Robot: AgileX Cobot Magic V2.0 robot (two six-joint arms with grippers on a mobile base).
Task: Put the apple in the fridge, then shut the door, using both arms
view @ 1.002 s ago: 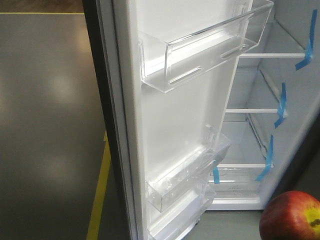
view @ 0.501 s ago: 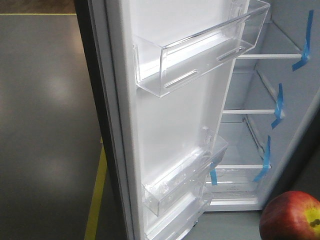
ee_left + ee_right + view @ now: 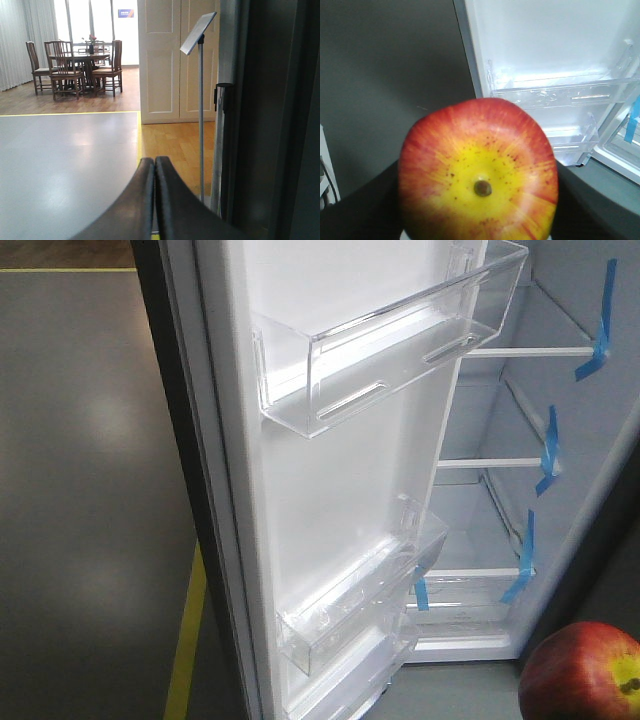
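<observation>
The apple, red with a yellow stem dimple, fills the right wrist view, and my right gripper is shut on it. Its black fingers show on both sides of the fruit. In the front view the apple sits at the bottom right corner, in front of the fridge with its white shelves and blue tape strips. The door stands open at the left, white inside with clear bins. My left gripper is shut on nothing, beside the door's dark outer side.
Grey floor with a yellow line lies left of the door. The left wrist view shows a sign stand close to the door, white double doors, wooden flooring and a dining table with chairs far back.
In the front view the door has slid to the left, more than the fridge shelves have. The apple keeps its place at the bottom right.
</observation>
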